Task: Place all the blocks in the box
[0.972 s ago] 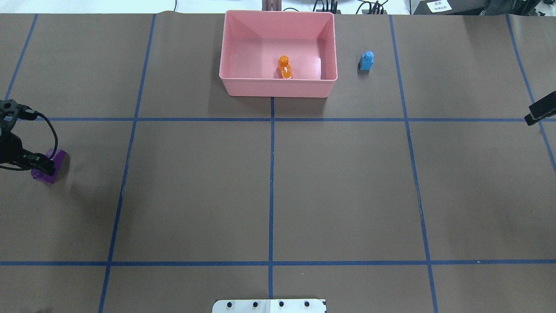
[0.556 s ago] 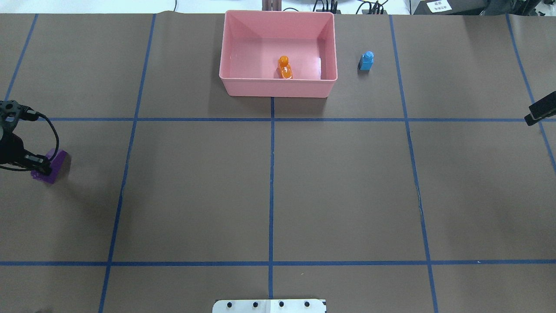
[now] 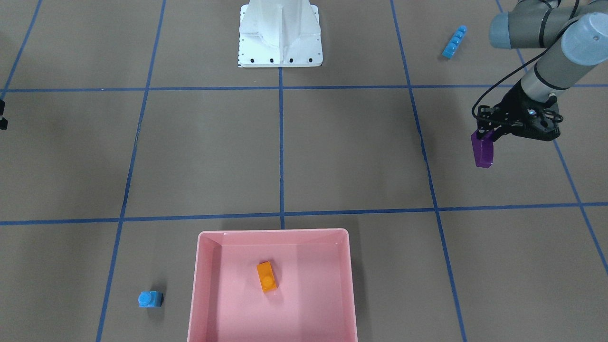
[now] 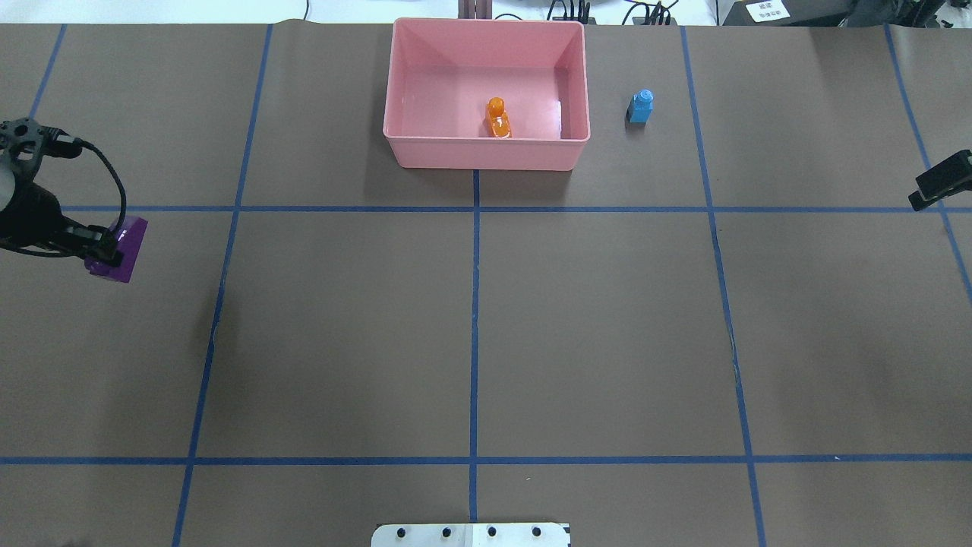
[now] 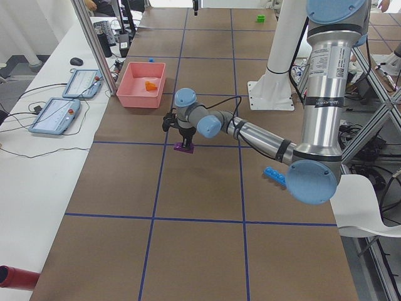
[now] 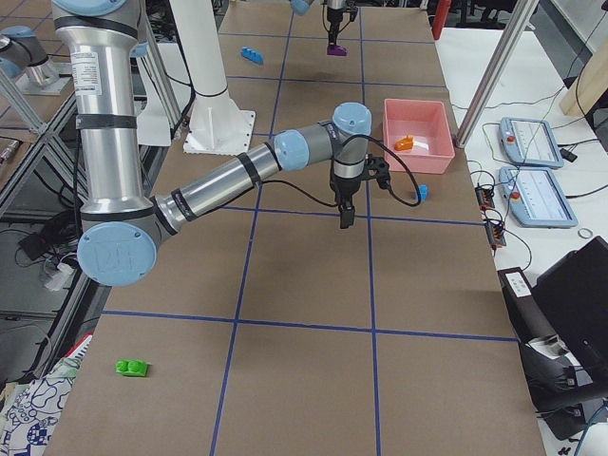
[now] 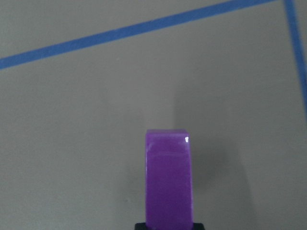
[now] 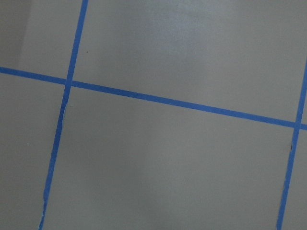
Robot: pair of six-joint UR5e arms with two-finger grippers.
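The left fingers [image 4: 105, 243] are clenched on the upper end of the purple block [image 4: 118, 249], which hangs below them over the table [image 4: 342, 342], well apart from the box [image 4: 486, 156] and on the robot's left. The right fingers [image 4: 938, 182] hang empty above the table, and I cannot tell whether they are released or clenched. The orange block [image 4: 497, 120] lies inside the box. The small light-blue block [image 4: 641, 106] stands on the table near the box's right wall. The long light-blue block [image 3: 454, 42] lies near the left arm [image 3: 555, 66], and the green block [image 6: 131, 367] sits far off on the right
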